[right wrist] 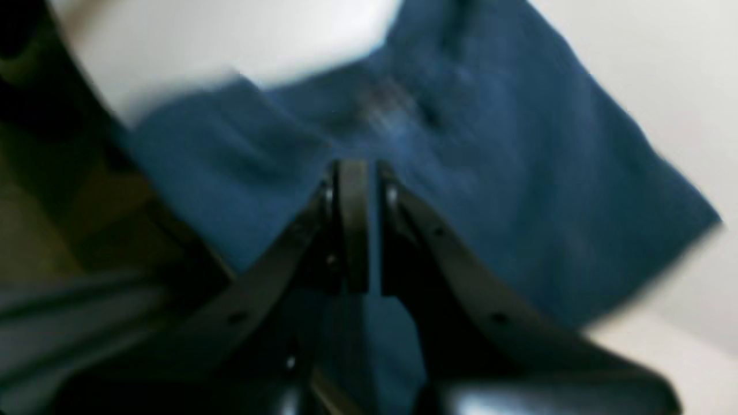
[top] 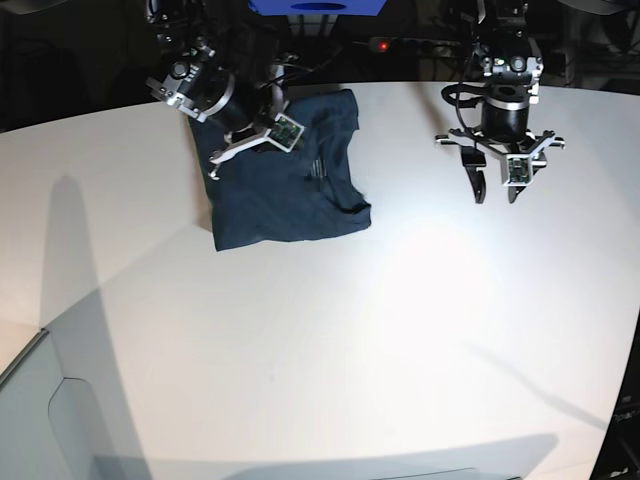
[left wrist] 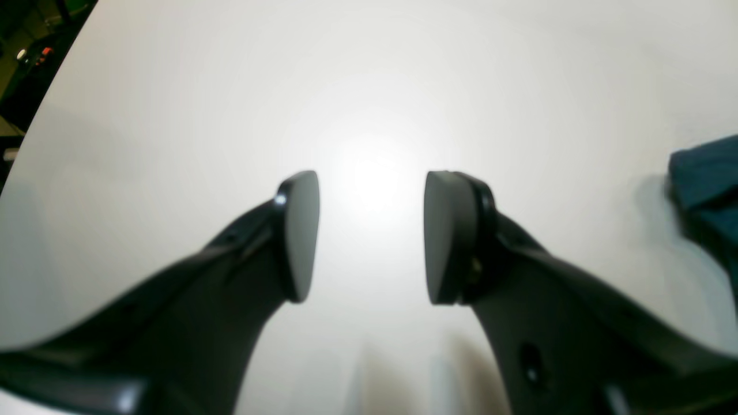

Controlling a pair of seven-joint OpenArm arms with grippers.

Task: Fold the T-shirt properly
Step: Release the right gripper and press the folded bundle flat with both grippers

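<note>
T-shirt: dark navy, lying bunched and partly folded on the far-left part of the desk in the base view. Lower edge rumpled, 1 corner sticking out toward the middle of the desk.
Label: small pale mark visible on the cloth near the middle of the T-shirt in the base view, too small to read.
T-shirt, right wrist view: fills most of the frame, blurred, blue cloth with soft creases, running under the fingers.
T-shirt, left wrist view: only a small blue corner at the right edge, well apart from the left fingers.
Right gripper: over the far-left edge of the T-shirt, tilted, wrist camera board facing the middle of the desk.
Right fingers: nearly closed, only a thin slit between the 2 pads, blue cloth showing in that slit. Holding nothing.
Left gripper: on the far-right side in the base view, pointing down above bare desk, apart from the cloth.
Left fingers: part open, 2 dark pads facing each other with bare desk between them, holding nothing.
Desk: white, large, curved far edge, arm shadows across the near half, bright glare patch under the left gripper.
</note>
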